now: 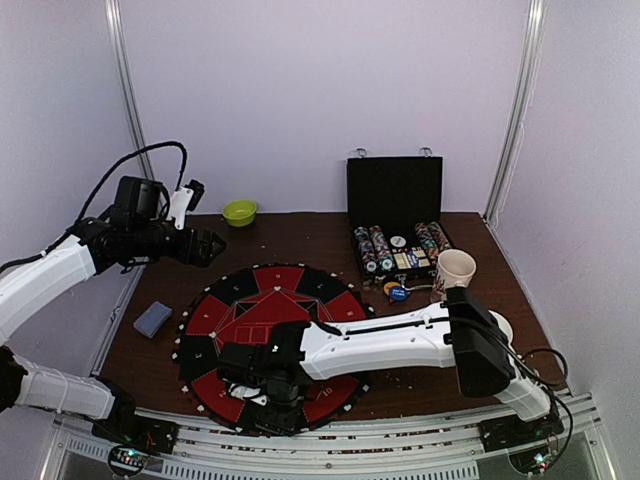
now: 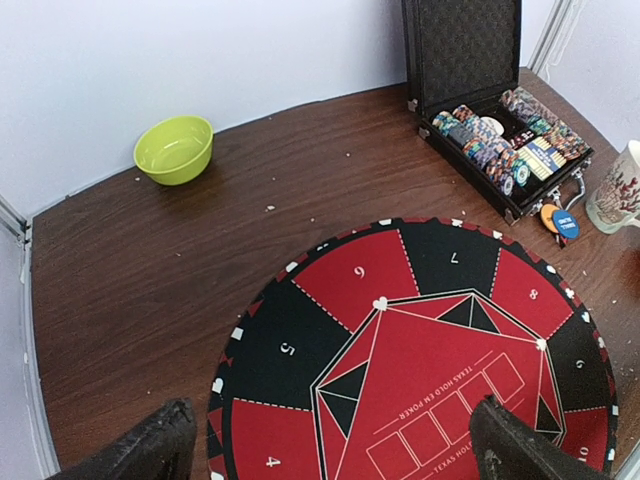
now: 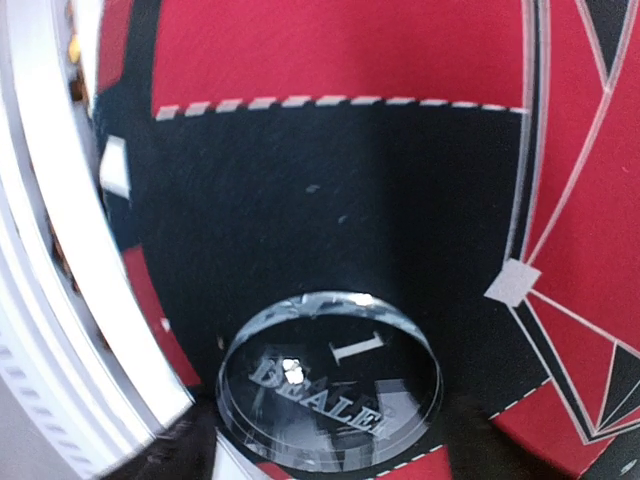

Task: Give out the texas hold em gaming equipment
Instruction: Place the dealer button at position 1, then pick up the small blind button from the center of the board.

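Your right gripper [image 1: 262, 390] is sitting parted around the clear dealer disc [image 3: 330, 385], which is lying at the mat's [image 1: 300, 290] 6 o'clock edge. Your left gripper [image 1: 210, 245] is hovering wide open, empty, at 10 o'clock.

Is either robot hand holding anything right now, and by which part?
Left hand holds nothing. The clear dealer disc sits between the right hand's fingers; whether gripped cannot be told.

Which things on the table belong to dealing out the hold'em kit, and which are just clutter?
Job:
clear dealer disc
card deck
poker chips in the open case
orange and blue discs beside the case
round poker mat

Lying about:
green bowl
white mug
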Available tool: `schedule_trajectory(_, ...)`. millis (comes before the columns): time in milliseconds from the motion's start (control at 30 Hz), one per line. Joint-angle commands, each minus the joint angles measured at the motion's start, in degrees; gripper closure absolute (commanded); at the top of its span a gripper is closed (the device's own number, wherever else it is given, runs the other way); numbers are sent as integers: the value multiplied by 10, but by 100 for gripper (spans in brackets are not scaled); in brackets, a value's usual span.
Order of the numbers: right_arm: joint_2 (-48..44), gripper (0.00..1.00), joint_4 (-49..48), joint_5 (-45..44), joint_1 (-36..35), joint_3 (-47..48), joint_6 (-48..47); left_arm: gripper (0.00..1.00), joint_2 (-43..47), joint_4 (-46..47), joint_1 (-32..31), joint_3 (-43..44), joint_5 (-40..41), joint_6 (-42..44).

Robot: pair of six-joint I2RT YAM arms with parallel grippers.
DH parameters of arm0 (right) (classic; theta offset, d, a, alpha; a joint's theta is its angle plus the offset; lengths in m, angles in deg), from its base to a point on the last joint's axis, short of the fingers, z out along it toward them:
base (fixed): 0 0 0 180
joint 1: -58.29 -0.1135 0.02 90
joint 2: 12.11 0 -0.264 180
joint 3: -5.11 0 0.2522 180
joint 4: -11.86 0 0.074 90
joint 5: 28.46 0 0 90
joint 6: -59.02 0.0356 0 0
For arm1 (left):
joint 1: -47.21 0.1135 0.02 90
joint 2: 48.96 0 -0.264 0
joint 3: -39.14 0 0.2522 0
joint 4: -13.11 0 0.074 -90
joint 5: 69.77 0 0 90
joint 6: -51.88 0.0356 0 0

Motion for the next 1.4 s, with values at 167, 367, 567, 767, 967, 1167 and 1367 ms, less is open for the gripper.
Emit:
schedule_trajectory(167,-65,0,34,-44,23,45,28,2,13,44,3,-1,-3,21)
schedule_trajectory(367,-204,0,-43,-50,98,1,29,2,-2,50,4,17,-12,19)
schedule_trajectory(567,-323,0,-91,-131,245,-63,111,2,-18,51,3,30,-19,15)
schedule_trajectory(767,-339,5,-70,-224,317,-143,191,2,-31,53,3,39,-22,12)
schedule_trajectory(967,-322,11,-107,-235,362,-267,255,2,-60,65,4,44,-37,13)
schedule_trajectory(1167,-272,14,-169,-217,400,-317,264,2,-83,64,3,48,-38,23)
schedule_trajectory(1367,-226,22,-221,-174,439,-325,260,2,-86,64,4,47,-26,32)
